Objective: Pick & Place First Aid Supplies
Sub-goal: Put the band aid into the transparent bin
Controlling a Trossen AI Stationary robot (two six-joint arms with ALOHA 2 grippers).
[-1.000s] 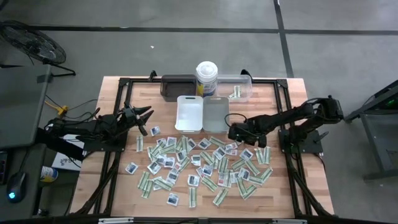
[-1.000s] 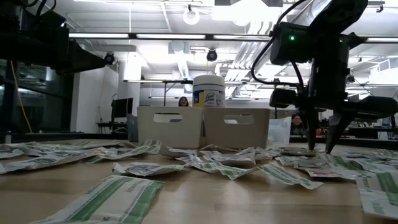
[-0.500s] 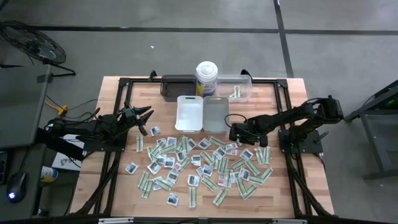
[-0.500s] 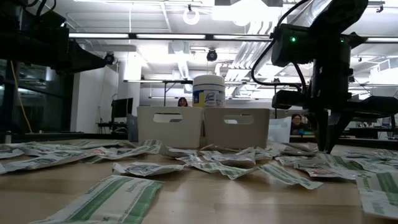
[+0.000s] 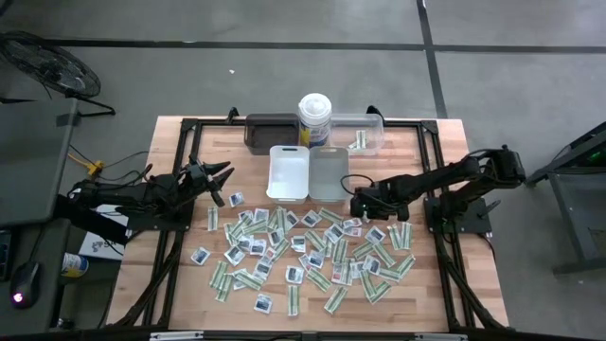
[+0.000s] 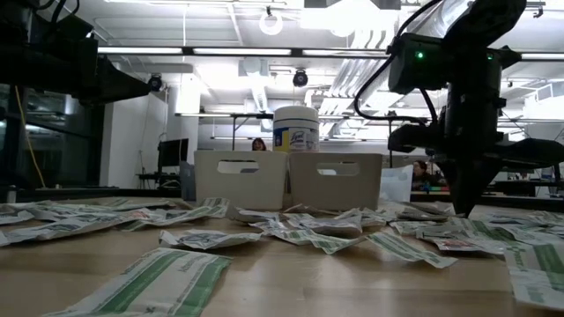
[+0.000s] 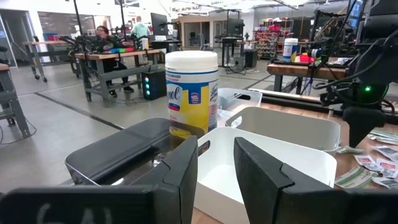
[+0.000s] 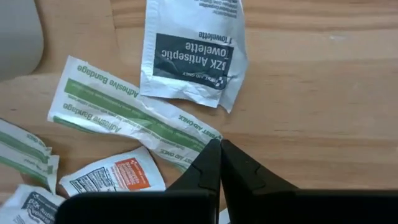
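**Right gripper pinches at a bandage strip in the scattered pile**

We see the first aid packets (image 5: 303, 248) spread across the front half of the wooden table (image 5: 180, 284): square white sachets and narrow green-and-white strips, many overlapping. One strip already lies in the clear tray (image 5: 363, 134) at the back, beside the white canister (image 5: 314, 118). A dark tray (image 5: 268, 131) sits on the canister's other side, and a white tray (image 5: 289, 171) and a grey tray (image 5: 329, 173) stand side by side just in front of them.

Our right gripper (image 5: 359, 204) is down at the pile's back edge, just in front of the grey tray. In its wrist view the two fingertips (image 8: 219, 152) are pressed together with no gap, their point meeting the end of a green-and-white adhesive bandage strip (image 8: 124, 115). We cannot tell whether the strip's edge is actually caught between them. An antiseptic towelette sachet (image 8: 194, 53) lies just beyond the strip, overlapping it, and a small sachet with an orange mark (image 8: 115, 177) lies beside the fingers.

Our left gripper (image 5: 220, 177) waits above bare wood at the table's left side, clear of the packets. Its fingers (image 7: 261, 171) stand a narrow way apart with nothing between them.
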